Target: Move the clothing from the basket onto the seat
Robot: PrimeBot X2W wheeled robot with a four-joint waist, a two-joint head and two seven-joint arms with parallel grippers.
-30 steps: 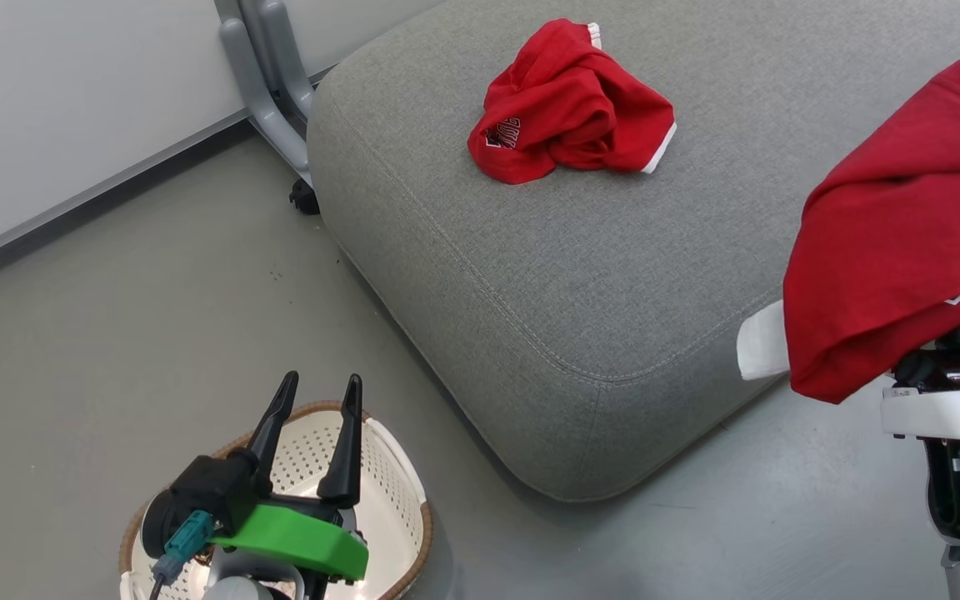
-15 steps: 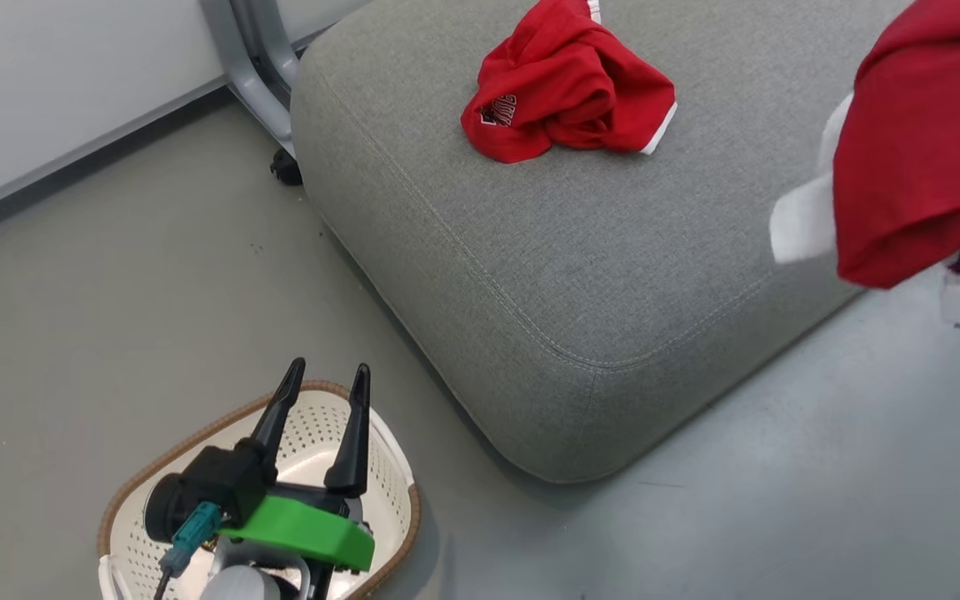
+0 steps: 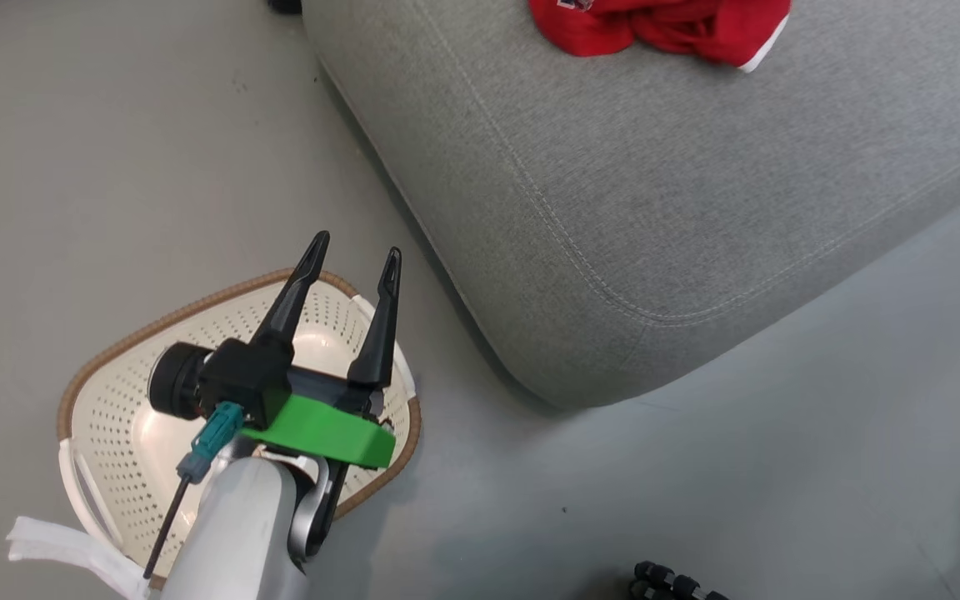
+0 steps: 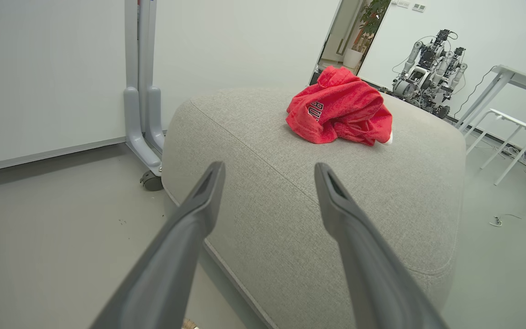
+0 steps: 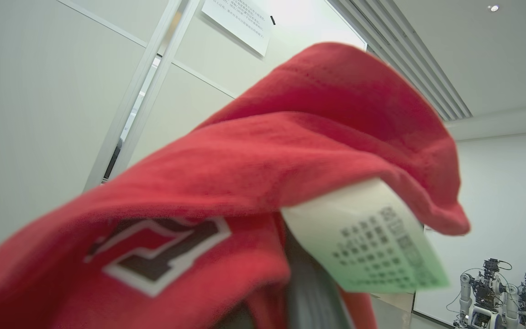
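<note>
At the lower left of the head view, the left gripper (image 3: 357, 246) hangs above the basket (image 3: 113, 392). Its two dark fingers are spread wide apart, with nothing between them. The basket stands on the grey floor (image 3: 113, 125), and its cream perforated wall shows around the gripper. A loose white strap (image 3: 55, 537) hangs from the left arm's cable, above the basket's near rim.

Close against the right wrist camera, a second red garment (image 5: 290, 151) drapes over the right gripper (image 5: 306, 299). One dark finger shows at the bottom edge. A white care label (image 5: 363, 237) hangs from the fabric, beside dark-outlined lettering. The cloth hides the fingertips, but the jaws are closed on it.

Beyond the basket, the seat (image 3: 655, 208) rests on the floor. Its rounded corner is near the brown rim, with a strip of floor between them. A stitched seam runs along its upper edge.

On the seat's top, toward the far side, one red garment (image 4: 340, 114) lies crumpled. Its lettering and a white trim edge are visible.

Behind the seat, a grey wheeled stand (image 4: 142, 114) stands against a white wall. Farther back are a white table (image 4: 518, 80) and another robot (image 4: 427, 68).
</note>
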